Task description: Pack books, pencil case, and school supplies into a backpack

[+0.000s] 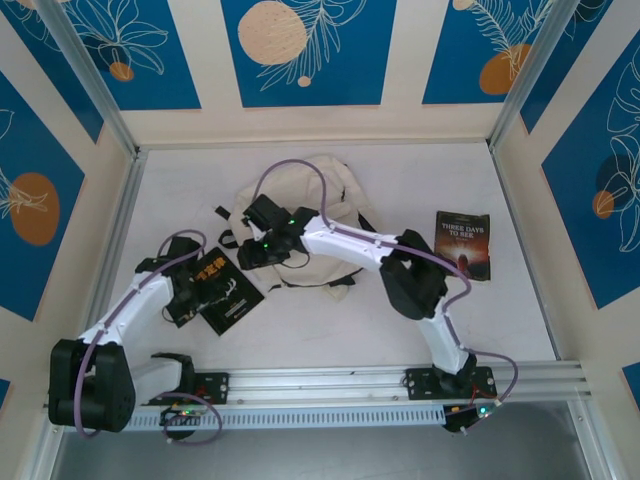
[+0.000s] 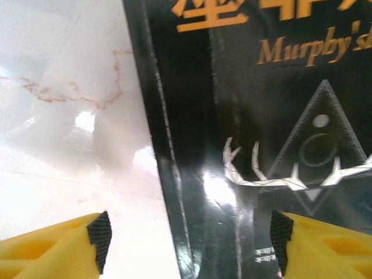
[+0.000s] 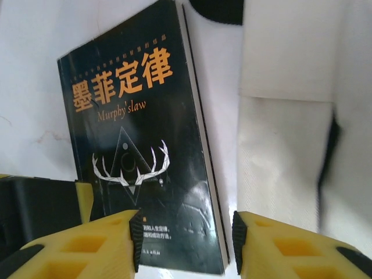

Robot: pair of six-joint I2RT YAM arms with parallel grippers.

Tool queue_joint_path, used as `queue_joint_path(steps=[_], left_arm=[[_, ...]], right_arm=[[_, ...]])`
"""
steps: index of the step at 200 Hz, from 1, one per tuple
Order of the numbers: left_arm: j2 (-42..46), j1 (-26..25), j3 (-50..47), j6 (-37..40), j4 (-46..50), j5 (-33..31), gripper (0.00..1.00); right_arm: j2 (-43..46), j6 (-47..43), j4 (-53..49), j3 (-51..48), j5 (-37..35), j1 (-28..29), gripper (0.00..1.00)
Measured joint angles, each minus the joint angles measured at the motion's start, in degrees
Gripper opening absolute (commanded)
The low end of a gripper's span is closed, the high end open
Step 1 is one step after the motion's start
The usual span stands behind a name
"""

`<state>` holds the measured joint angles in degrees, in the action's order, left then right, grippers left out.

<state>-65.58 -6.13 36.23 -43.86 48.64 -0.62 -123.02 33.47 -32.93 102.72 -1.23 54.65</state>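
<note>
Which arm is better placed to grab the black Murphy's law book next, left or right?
Left, probably. The left gripper is open, close over the edge of the black book, one finger over table, one over cover. The right gripper, also open, views it from farther, beside the backpack.

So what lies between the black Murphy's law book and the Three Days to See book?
In the top view, the cream backpack and the right arm stretched over it lie between the black book and the Three Days to See book.
</note>
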Motion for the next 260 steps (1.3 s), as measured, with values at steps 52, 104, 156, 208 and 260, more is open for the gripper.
queue_joint_path(steps=[52,104,156,208,260], left_arm=[[-0.6,0.2,-2.0,0.0,-2.4,0.8,0.55],[-2.3,0.3,-3.2,-0.4,-5.1,2.5,0.49],[-3.2,0.3,-3.2,-0.6,-5.9,3.2,0.48],[-4.1,0.4,-3.1,-0.6,-6.4,3.7,0.48],[-4.4,0.4,-3.1,-0.8,-6.6,4.0,0.48]], right_arm=[[-10.8,-1.2,-5.3,11.1,0.7,0.4,0.41],[-15.3,-2.1,-9.2,16.0,1.5,1.2,0.39],[-17.6,-2.1,-10.8,18.0,3.3,1.6,0.39],[-17.8,-2.2,-13.9,20.1,5.9,1.3,0.24],[-16.2,-1.5,-14.5,20.3,8.0,1.1,0.18]])
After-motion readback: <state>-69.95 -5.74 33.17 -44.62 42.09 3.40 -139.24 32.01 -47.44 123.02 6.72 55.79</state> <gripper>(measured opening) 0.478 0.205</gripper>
